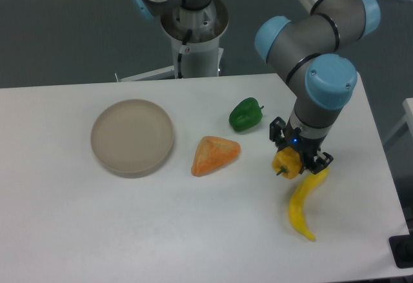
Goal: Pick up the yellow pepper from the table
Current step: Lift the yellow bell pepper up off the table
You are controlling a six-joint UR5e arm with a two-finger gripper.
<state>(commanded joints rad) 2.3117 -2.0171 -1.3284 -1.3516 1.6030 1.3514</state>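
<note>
Lettering or brand marks: none can be read on any surface in view. White table [77, 231] with rounded corners fills most of the frame. Arm [319, 38], grey with light blue joint caps, enters from the top right and bends down over the right half of the tabletop. Round beige plate [132, 136] lies left of centre. Banana [302, 205], long and curved, lies in the lower right. Orange wedge [215, 155] sits near centre, with the green pepper [245, 115] just above and to its right. Yellow pepper [287, 164]: small, blocky, yellow-orange, lobed, with a short dark stem pointing to the lower left. It sits right of centre, directly at the banana's upper end; it is held well clear of the tabletop. Gripper [293, 160], black, points downward with its two fingers clamped on either side of the yellow pepper, opened only as wide as the fruit. A small blue light shows on the gripper body just above the pepper.
</note>
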